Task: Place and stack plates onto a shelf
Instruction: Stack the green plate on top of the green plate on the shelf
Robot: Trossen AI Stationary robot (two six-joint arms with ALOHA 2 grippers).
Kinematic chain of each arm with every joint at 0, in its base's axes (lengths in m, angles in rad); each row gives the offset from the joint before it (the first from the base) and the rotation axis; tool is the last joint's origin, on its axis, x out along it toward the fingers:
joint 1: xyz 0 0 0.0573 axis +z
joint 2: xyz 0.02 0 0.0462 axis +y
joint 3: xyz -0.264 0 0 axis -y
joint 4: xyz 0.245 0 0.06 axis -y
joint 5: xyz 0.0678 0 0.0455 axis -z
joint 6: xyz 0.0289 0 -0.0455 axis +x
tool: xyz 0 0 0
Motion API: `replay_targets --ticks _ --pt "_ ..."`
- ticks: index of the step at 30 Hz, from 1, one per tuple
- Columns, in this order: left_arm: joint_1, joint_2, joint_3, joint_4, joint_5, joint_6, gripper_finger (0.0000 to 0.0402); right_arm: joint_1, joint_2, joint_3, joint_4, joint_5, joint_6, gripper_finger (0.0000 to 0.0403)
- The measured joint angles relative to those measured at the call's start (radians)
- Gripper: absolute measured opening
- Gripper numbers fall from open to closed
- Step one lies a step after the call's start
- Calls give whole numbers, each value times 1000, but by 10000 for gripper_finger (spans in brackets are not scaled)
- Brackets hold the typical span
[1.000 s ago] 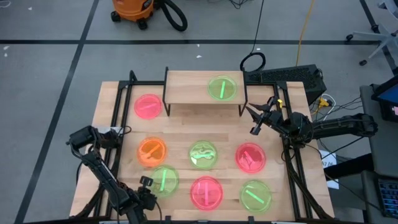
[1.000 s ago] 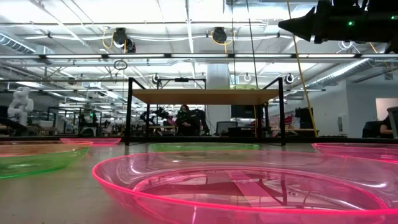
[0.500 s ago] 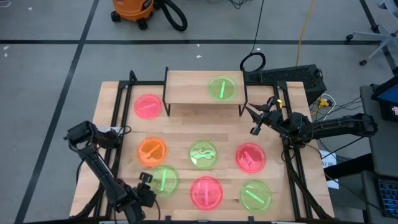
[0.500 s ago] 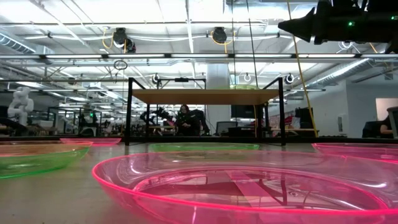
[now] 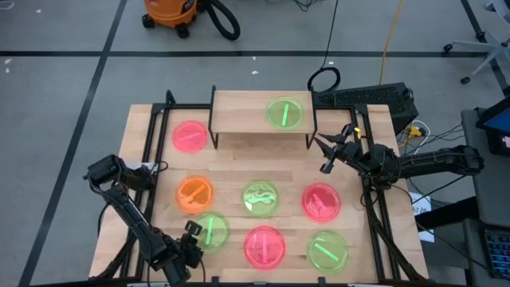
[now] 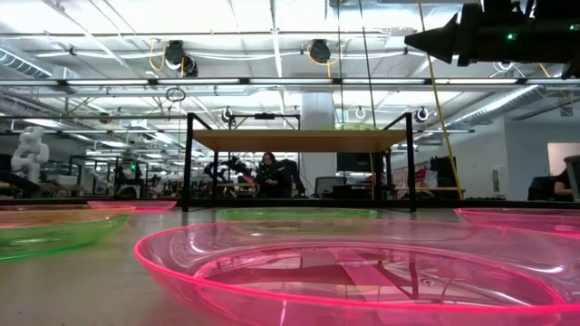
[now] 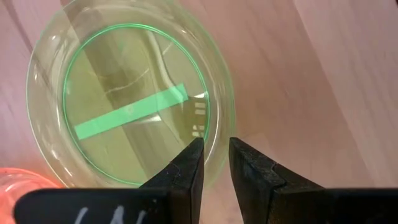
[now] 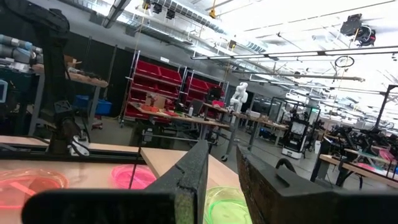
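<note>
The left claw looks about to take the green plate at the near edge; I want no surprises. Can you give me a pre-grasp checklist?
1. Left claw over the green plate's rim: ok, fingertips straddle its edge.
2. Left claw empty: ok, narrow gap, nothing between the fingers.
3. Plate lies flat on the table: ok.
4. Neighbouring pink plate clear of the target: ok, there is a gap between them.
5. Shelf has room: ok, only one green plate on it.
6. Right claw out of the way: ok, raised beside the shelf.
</note>
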Motion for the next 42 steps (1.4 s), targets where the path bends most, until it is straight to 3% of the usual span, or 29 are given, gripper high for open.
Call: replay_targets --ticks 17,33,42 --pt "6 63 0 72 -8 -7 83 0 0 0 -3 0 4 70" --pt "23 115 4 123 -35 90 83 0 0 0 -3 0 4 70" --pt "22 129 4 126 -64 45 67 0 0 0 -3 0 4 70"
